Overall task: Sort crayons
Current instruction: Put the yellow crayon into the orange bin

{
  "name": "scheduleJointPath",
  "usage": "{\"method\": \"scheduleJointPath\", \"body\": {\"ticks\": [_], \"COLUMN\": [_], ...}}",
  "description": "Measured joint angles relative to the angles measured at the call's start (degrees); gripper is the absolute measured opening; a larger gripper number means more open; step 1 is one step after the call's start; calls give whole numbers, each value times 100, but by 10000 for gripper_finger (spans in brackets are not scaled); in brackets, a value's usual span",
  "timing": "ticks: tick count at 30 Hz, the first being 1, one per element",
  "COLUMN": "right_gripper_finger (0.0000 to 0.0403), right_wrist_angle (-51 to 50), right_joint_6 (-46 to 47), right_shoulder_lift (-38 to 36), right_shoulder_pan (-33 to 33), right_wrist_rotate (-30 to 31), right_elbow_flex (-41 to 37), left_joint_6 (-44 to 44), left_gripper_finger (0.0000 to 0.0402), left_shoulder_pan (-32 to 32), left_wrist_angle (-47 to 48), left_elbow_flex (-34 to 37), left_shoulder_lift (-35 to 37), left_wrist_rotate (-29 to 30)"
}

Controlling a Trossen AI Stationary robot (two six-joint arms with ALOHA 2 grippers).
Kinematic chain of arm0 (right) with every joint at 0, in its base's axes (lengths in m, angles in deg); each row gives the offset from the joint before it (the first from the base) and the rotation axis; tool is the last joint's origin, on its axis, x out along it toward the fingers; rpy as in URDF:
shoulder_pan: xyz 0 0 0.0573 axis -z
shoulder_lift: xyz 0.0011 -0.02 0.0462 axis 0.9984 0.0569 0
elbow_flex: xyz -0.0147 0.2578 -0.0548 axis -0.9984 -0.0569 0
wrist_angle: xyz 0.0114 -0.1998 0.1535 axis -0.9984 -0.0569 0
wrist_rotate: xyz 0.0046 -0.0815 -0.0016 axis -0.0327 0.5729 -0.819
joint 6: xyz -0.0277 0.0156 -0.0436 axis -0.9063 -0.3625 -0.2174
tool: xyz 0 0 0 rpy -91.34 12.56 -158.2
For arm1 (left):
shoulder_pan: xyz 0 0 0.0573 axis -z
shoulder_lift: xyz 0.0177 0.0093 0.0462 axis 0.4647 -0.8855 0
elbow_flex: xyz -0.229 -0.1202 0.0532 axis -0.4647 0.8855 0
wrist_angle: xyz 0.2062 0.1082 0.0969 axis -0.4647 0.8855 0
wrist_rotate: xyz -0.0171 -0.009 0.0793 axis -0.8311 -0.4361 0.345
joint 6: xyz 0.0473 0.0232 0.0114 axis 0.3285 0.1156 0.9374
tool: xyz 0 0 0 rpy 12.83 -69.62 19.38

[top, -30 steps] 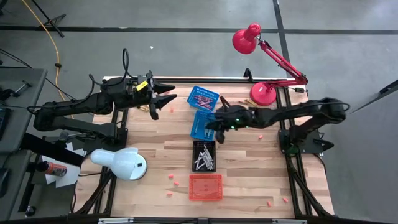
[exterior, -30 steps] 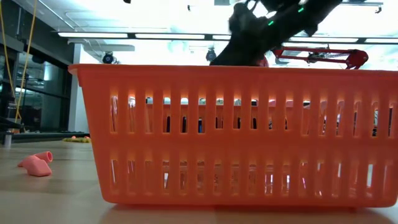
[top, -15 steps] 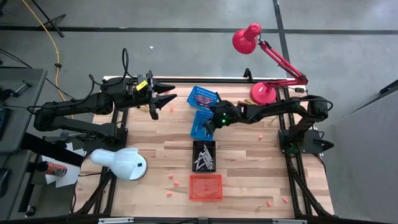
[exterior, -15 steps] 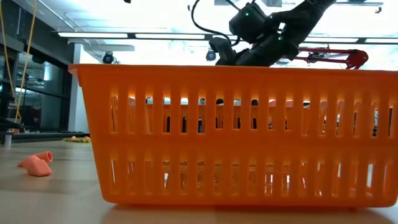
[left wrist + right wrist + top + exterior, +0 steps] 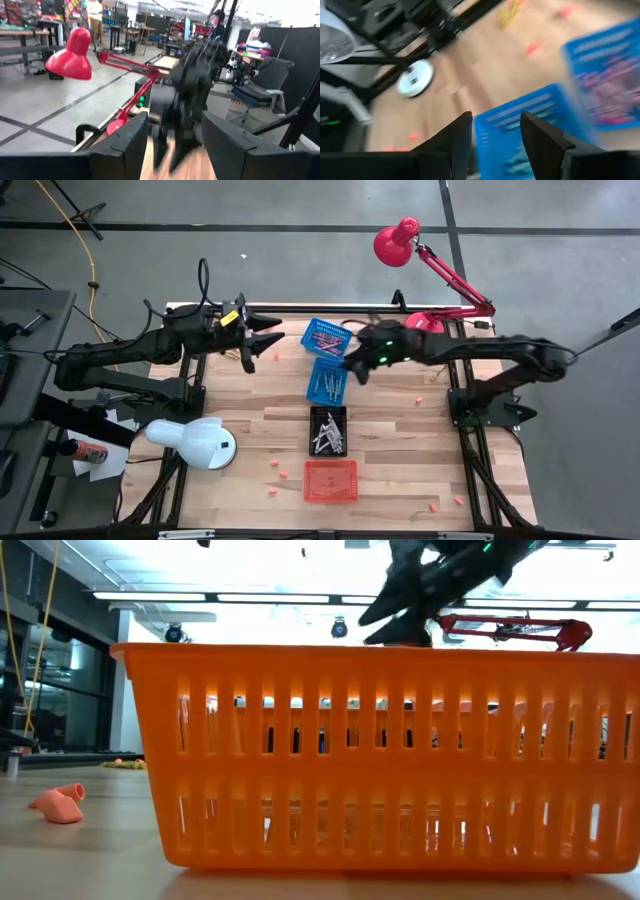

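Observation:
Four small baskets stand in a row down the table's middle: a far blue basket (image 5: 326, 337) holding pink and red crayons (image 5: 612, 90), a second blue basket (image 5: 327, 381) with crayons (image 5: 330, 385) in it, a black basket (image 5: 328, 430) with grey crayons (image 5: 326, 440), and an orange basket (image 5: 330, 480). My right gripper (image 5: 352, 370) hovers open just right of the second blue basket (image 5: 530, 120), with nothing between its fingers. My left gripper (image 5: 262, 350) waits open at the far left, above loose yellow crayons (image 5: 233, 356).
A red lamp (image 5: 425, 328) stands at the far right and a white lamp (image 5: 200, 442) at the near left. Pink stubby bits (image 5: 283, 473) lie scattered on the wood near the orange basket (image 5: 380, 755). Bare wood lies left of the baskets.
My right gripper has opened over the second blue basket, then risen and drawn back toward the table's far right. I cannot tell whether anything dropped from it.

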Motion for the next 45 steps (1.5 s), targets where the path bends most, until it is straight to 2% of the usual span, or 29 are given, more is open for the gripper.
{"method": "scheduleJointPath", "body": {"ticks": [4,9,15,19,35,38,43,45], "right_gripper_finger": [162,163,163,163,163,163,163,163], "right_wrist_angle": [-714,-524,368,468,465,465,434,385], "right_joint_6": [-553,-939,-1310,-1316,-1103,-1041,-969,-911], "right_shoulder_lift": [-923,-1537,-1568,-1537,-1540,-1540,-1540,-1538], "right_shoulder_pan": [2,0,0,0,0,0,0,0], "right_wrist_rotate": [708,813,814,814,814,816,815,816], "right_elbow_flex": [0,0,0,-4,-4,-4,-4,-4], "left_joint_6": [-7,-197,-541,-949,-788,-1126,-1318,-1460], "left_gripper_finger": [172,172,172,172,172,172,172,172], "left_shoulder_pan": [0,0,61,81,51,-313,-1718,-2290], "left_wrist_angle": [256,522,-249,-669,-616,382,3706,4777], "left_elbow_flex": [0,5,749,1132,1119,719,-393,-541], "left_shoulder_lift": [0,-2,-9,-11,-4,-206,-1219,-1685], "left_wrist_rotate": [0,-2,-38,-43,86,367,407,530]}}
